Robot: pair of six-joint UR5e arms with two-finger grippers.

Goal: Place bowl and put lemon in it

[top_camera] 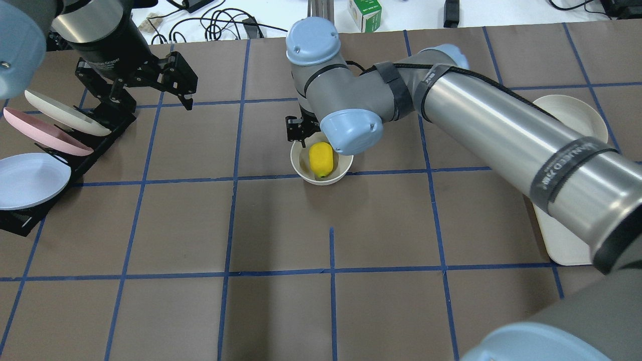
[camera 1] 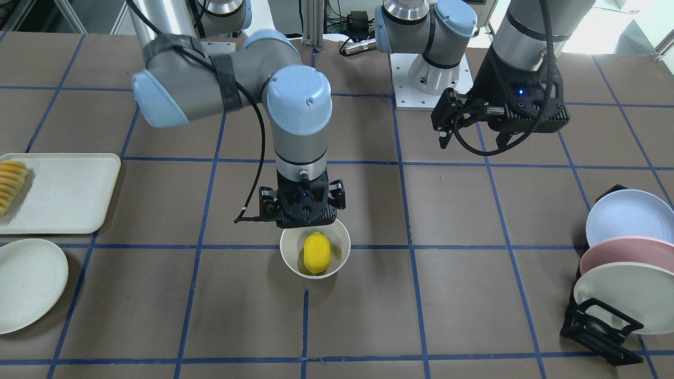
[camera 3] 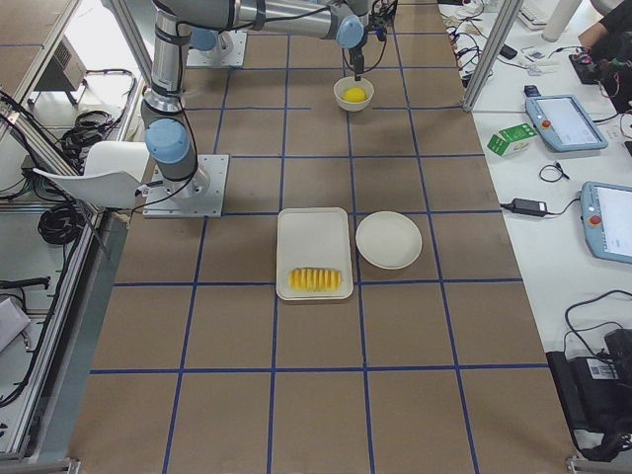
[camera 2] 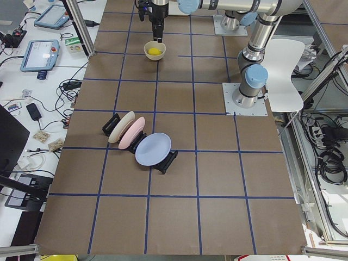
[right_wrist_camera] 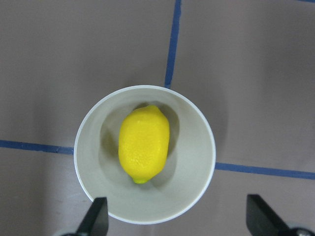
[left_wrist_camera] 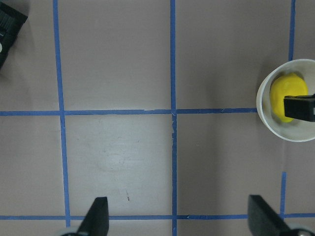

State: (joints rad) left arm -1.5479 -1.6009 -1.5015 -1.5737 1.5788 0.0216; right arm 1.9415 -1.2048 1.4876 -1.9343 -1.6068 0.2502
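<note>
The off-white bowl stands upright on the brown table near its middle. The yellow lemon lies inside it, free of any gripper. The right wrist view looks straight down on the bowl and the lemon. My right gripper hangs well above the bowl, open and empty, with fingertips wide apart. My left gripper is open and empty, raised well off to the side, over bare table. The bowl sits at that view's right edge.
A white tray with a ridged sliced fruit piece and a shallow off-white plate lie on my right. A black rack with pastel plates stands on my left, farther out than the left gripper.
</note>
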